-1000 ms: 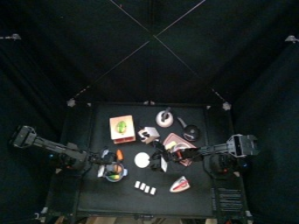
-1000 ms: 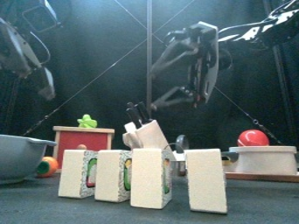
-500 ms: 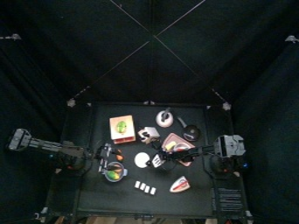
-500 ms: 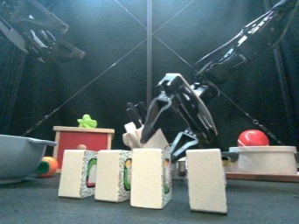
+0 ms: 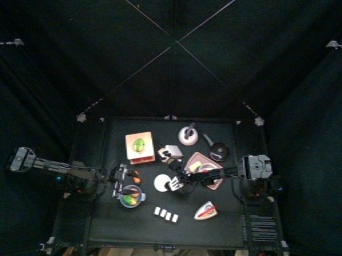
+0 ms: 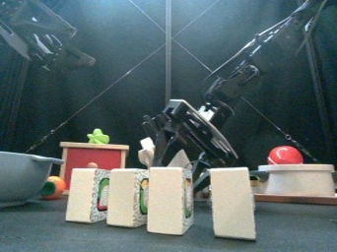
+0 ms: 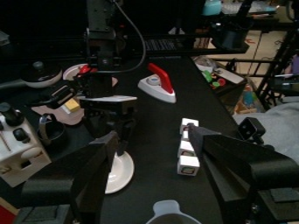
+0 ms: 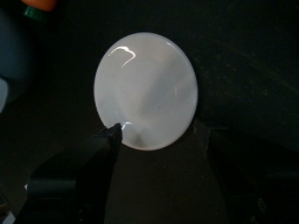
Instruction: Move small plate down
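Right hand (image 8: 158, 140) jaws apart over small plate (image 8: 146, 87); grey-blue bowl (image 5: 128, 195) beside, white blocks (image 6: 158, 200) in front.

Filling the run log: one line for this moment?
right gripper: open, over small plate | plate: flat on table, ungripped | left gripper: open, held back

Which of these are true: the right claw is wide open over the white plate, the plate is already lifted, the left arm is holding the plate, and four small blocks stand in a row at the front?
1. The right gripper is wide open over the small plate. True.
2. The plate is lifted. False: it lies flat on the table.
3. The left gripper holds the plate. False: its jaws are open and empty.
4. Four small blocks stand in a row at the front. True.
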You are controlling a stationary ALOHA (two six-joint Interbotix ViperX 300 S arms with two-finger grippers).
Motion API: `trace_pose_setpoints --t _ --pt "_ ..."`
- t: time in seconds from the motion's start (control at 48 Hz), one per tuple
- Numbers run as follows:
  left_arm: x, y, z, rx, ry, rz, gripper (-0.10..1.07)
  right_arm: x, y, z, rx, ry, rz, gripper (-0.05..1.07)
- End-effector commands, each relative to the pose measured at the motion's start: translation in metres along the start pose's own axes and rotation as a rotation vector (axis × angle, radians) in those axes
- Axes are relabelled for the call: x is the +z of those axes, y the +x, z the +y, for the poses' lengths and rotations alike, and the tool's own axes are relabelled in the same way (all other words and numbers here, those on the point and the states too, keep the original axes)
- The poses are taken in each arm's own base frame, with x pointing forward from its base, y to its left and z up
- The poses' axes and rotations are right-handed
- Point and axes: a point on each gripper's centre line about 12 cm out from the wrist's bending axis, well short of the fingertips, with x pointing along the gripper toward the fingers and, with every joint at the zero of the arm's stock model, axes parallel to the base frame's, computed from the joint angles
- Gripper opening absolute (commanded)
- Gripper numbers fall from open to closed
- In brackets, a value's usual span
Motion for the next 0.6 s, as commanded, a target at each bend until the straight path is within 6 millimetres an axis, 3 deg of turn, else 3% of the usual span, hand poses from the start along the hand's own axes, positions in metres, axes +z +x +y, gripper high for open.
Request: trace_pose_setpoints --t 0.0,0.167,0.583 --pt "0.0058 0.0009 0.0001 -0.001 0.000 -0.020 0.98 0.0070 -0.0017 0.0056 0.012 -0.002 -0.015 0.96" --pt "0.0052 0.0008 -0.0002 -0.002 -0.003 -0.018 0.98 0.0055 -0.0007 0.0023 -0.012 -0.010 -0.005 0.92" --pt "0.0046 0.0008 0.0000 0.000 -0.013 -0.017 0.98 0.0022 0.0057 -0.0034 -0.052 -0.014 0.015 0.66"
